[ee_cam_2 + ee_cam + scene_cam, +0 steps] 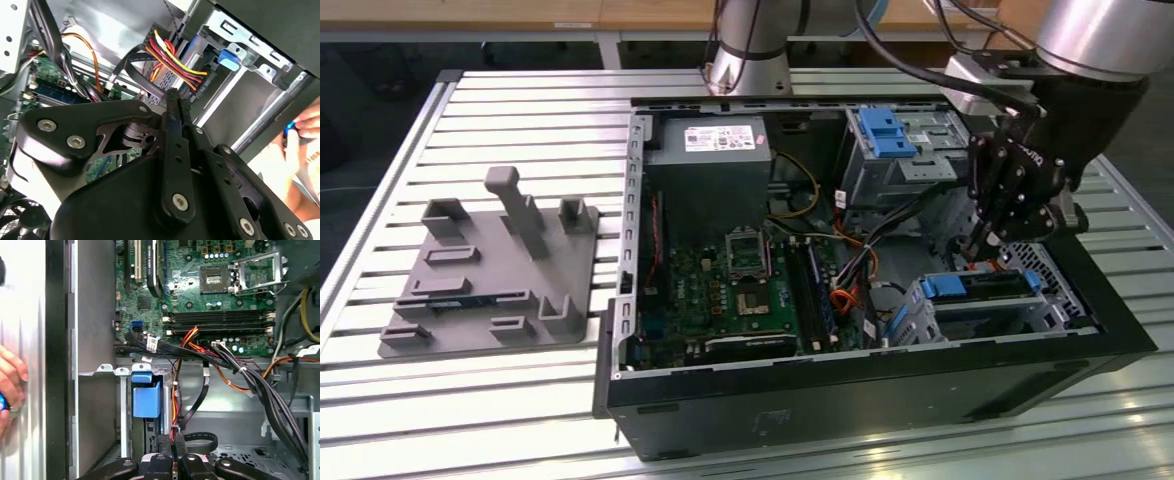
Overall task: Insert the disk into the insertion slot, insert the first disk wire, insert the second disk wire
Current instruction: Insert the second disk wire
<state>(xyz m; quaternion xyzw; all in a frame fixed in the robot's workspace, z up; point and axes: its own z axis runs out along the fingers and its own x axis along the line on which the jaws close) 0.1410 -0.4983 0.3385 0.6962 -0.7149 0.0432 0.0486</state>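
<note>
End effector (173,440) fingers pinched nearly together, apparently nipping wire connector, hard to confirm. Just beyond: disk (983,288), blue-framed, already seated in perforated sheet-metal slot (1047,305). So wire step in hand; needs square alignment with disk's port. Stiff bundled wires (220,357) loop past. Farther: green motherboard (744,280), slatted bench (520,120).

Person's hand (10,385) cut off at frame edge

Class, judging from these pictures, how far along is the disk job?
Done: the disk sits in the slot. In hand: the gripper, shut, is at the coloured wires behind the disk. Left: I cannot see either wire plugged in.
</note>
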